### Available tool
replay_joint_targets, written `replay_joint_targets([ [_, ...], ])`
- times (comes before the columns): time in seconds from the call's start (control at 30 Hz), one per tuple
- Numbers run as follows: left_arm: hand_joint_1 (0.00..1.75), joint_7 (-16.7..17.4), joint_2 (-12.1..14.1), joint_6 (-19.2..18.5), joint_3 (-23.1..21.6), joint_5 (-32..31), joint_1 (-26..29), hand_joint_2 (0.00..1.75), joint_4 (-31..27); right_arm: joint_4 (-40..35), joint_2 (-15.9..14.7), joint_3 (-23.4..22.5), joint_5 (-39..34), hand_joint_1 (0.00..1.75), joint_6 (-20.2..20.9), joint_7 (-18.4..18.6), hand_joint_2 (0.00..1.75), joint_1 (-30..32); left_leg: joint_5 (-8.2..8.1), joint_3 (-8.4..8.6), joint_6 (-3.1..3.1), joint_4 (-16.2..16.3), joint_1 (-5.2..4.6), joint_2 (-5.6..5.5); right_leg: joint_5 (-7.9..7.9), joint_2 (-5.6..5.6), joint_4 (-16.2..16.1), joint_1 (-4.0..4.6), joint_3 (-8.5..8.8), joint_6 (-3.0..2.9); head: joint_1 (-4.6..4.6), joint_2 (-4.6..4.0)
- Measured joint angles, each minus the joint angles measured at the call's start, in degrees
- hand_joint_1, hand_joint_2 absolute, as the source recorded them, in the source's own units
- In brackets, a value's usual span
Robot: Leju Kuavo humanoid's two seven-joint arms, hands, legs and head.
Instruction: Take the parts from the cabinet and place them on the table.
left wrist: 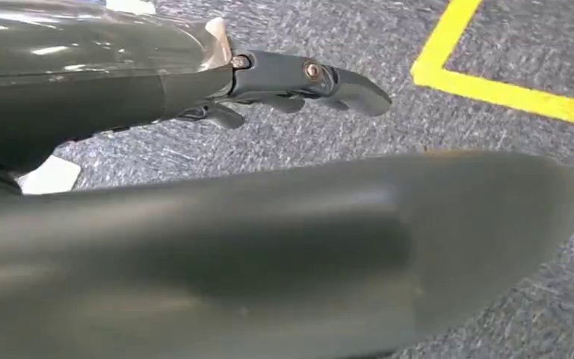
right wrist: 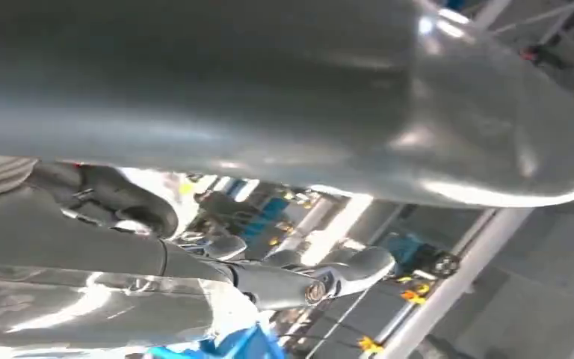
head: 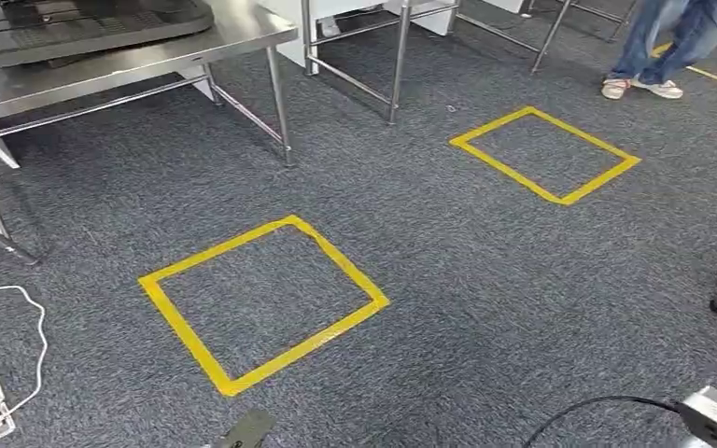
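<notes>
My left hand [left wrist: 284,75] hangs over the carpet [head: 448,280], fingers [left wrist: 344,86] extended and empty; right hand [right wrist: 299,280] likewise holds nothing (steel tabletop [head: 149,51] well apart).

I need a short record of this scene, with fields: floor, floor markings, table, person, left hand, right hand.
floor: grey carpet
floor markings: two yellow tape squares, near square and far square
table: steel table at upper left of the head view, a dark tray on it
person: legs and shoes at upper right
left hand: left hand over the carpet, holds nothing, fingers apart
right hand: right hand holds nothing, fingers apart
</notes>
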Motion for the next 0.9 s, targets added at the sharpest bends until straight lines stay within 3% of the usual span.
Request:
replay_joint_targets([
  [0.03, 0.00, 0.0, 0.0, 0.0, 0.0, 0.0, 0.0, 0.00, 0.0, 0.0, 0.0, 0.0, 0.0, 0.00, 0.0, 0.0, 0.00, 0.0, -0.13, 0.17, -0.18, 0.0, 0.12, 0.30, 2.06, -0.17, -3.1, -0.20, 1.55, 0.28, 0.00, 0.00],
  [0.1, 0.00, 0.0, 0.0, 0.0, 0.1, 0.0, 0.0, 0.00, 0.0, 0.0, 0.0, 0.0, 0.0, 0.00, 0.0, 0.0, 0.00, 0.0, -0.57, 0.77, -0.82, 0.0, 0.43, 0.88, 7.33, -1.44, -13.9, -0.37, 7.07, 0.66, 0.00, 0.00],
  [0.13, 0.00, 0.0, 0.0, 0.0, 0.1, 0.0, -0.1, 0.00, 0.0, 0.0, 0.0, 0.0, 0.0, 0.00, 0.0, 0.0, 0.00, -0.1, -0.78, 0.96, -1.16, -0.1, 0.31, 1.13, 7.01, -3.00, -17.0, -0.01, 8.88, 0.63, 0.02, 0.02],
  [0.17, 0.00, 0.0, 0.0, 0.0, 0.1, 0.0, -0.1, 0.00, 0.0, -0.1, 0.0, 0.0, 0.0, 0.00, 0.0, 0.0, 0.00, -0.2, -0.98, 0.85, -1.50, 0.2, 0.06, 1.24, 7.19, -2.45, -17.7, 0.38, 8.78, -0.30, 0.07, 0.00],
  [0.27, 0.00, 0.0, 0.0, 0.0, 0.2, 0.0, -0.1, 0.00, 0.0, -0.1, 0.0, -0.2, -0.1, 0.00, 0.0, -0.1, 0.00, 0.0, -1.00, 1.28, -2.48, -0.4, 0.15, 2.31, 6.97, -1.46, -17.4, 0.64, 8.36, -1.65, 0.00, 0.00],
  [0.3, 0.00, 0.0, 0.0, 0.0, 0.2, 0.0, -0.1, 0.00, 0.0, -0.2, 0.0, -0.3, -0.1, 0.00, 0.0, -0.1, 0.00, -0.1, -1.51, 1.30, -2.87, -0.3, 0.25, 2.33, 7.24, -1.05, -17.9, 0.26, 8.66, -2.24, -0.09, 0.00],
  [0.33, 0.00, 0.0, 0.0, 0.0, 0.2, 0.0, -0.2, 0.00, 0.0, -0.4, 0.0, -0.2, -0.1, 0.00, 0.0, -0.1, 0.00, -0.1, -2.55, 1.01, -2.91, 0.9, 0.41, 0.92, 7.28, -0.86, -18.0, 0.26, 8.73, -2.47, -0.09, 0.00],
  [0.37, 0.00, 0.0, 0.1, 0.0, 0.2, 0.0, -0.2, 0.00, 0.0, -0.4, 0.0, -0.3, -0.1, 0.00, 0.0, -0.1, 0.00, -0.2, -4.73, -0.68, -2.80, 4.5, 0.40, -0.17, 7.22, -0.63, -18.0, 0.28, 8.73, -2.99, -0.11, 0.00],
  [0.43, 0.00, 0.0, 0.1, 0.0, 0.2, 0.0, 0.0, 0.00, 0.0, -0.4, 0.0, -0.3, -0.2, 0.00, 0.0, -0.1, 0.00, 0.0, -9.03, -5.53, -2.78, 14.5, 0.26, -0.91, 7.13, 0.15, -18.0, 0.49, 8.74, -3.30, -0.09, 0.00],
  [0.47, 0.00, 0.0, 0.1, 0.0, 0.3, 0.0, 0.1, 0.00, 0.0, -0.4, 0.1, -0.3, -0.2, 0.00, 0.0, -0.1, 0.00, 0.0, -9.75, -7.44, -2.70, 17.9, 0.23, -0.98, 7.08, 0.58, -17.9, 0.62, 8.74, -3.39, -0.11, 0.00],
  [0.5, 0.00, 0.0, 0.1, 0.0, 0.3, 0.0, 0.1, 0.00, 0.0, -0.4, 0.1, -0.3, -0.2, 0.00, 0.0, -0.2, 0.00, 0.1, -9.24, -8.22, -2.62, 18.8, 0.21, -1.00, 7.05, 1.10, -17.9, 0.72, 8.81, -3.44, -0.11, 0.00],
  [0.53, 0.00, 0.0, 0.1, 0.0, 0.3, 0.0, 0.1, 0.00, 0.0, -0.4, 0.1, -0.3, -0.3, 0.00, 0.0, -0.2, 0.00, 0.1, -7.53, -7.73, -2.40, 17.1, 0.17, -1.02, 6.98, 1.60, -17.8, 0.78, 8.91, -3.47, -0.11, 0.00],
  [0.6, 0.00, 0.0, 0.2, 0.0, 0.3, 0.0, 0.1, 0.00, 0.0, -0.4, 0.1, -0.4, -0.5, 0.00, 0.0, -0.4, 0.00, 0.2, -1.44, -3.74, -1.71, 7.2, 0.03, -1.52, 6.75, 2.79, -17.6, 0.87, 9.24, -3.34, -0.11, 0.00],
  [0.63, 0.00, 0.0, 0.2, 0.0, 0.4, 0.0, 0.1, 0.00, 0.0, -0.4, 0.1, -0.4, -0.6, 0.00, 0.0, -0.5, 0.00, 0.2, 0.77, -2.02, -1.32, 2.7, 0.01, -2.95, 6.57, 3.19, -17.5, 0.86, 9.23, -3.22, -0.11, 0.00],
  [0.67, 0.00, 0.0, 0.2, 0.0, 0.4, 0.0, 0.1, 0.00, 0.0, -0.4, 0.1, -0.4, -0.7, 0.00, 0.0, -0.5, 0.00, 0.3, 0.14, -1.45, -1.26, 1.7, 0.13, -3.72, 6.42, 3.53, -17.1, 1.23, 9.05, -2.94, -0.02, 0.00],
  [0.73, 0.00, 0.0, 0.2, 0.0, 0.4, 0.0, 0.0, 0.00, 0.0, -0.5, 0.1, -0.5, -0.8, 0.00, 0.0, -0.5, 0.00, 0.5, -0.05, -1.31, -1.48, 1.2, -0.19, -3.50, 6.66, 4.19, -17.2, 0.79, 8.58, -2.33, 0.02, 0.00],
  [0.8, 0.00, 0.0, 0.2, 0.1, 0.5, 0.0, 0.0, 0.00, 0.0, -0.5, 0.2, -0.6, -0.8, 0.00, 0.0, -0.6, 0.00, 0.7, 0.23, -1.14, -0.98, 0.8, -0.07, -2.96, 6.66, 4.84, -17.3, 0.71, 8.59, -1.59, -0.04, 0.00],
  [0.83, 0.00, 0.0, 0.0, 0.1, 0.5, 0.0, -0.1, 0.00, 0.0, -0.6, 0.2, -0.7, -1.0, 0.00, 0.0, -0.7, 0.00, 0.7, 0.40, -0.88, -0.71, 0.5, 0.14, -2.42, 5.85, 3.48, -16.5, 0.64, 8.49, -1.35, -0.07, 0.00],
  [0.9, 0.00, 0.0, 0.0, 0.1, 0.5, 0.0, 0.0, 0.00, 0.0, -0.7, 0.2, -0.8, -1.0, 0.00, 0.0, -1.0, 0.00, 0.5, 0.27, -0.68, -0.38, 0.4, 0.22, -1.67, 2.23, 0.96, -10.3, 0.61, 5.59, -0.74, 0.15, 0.00],
])
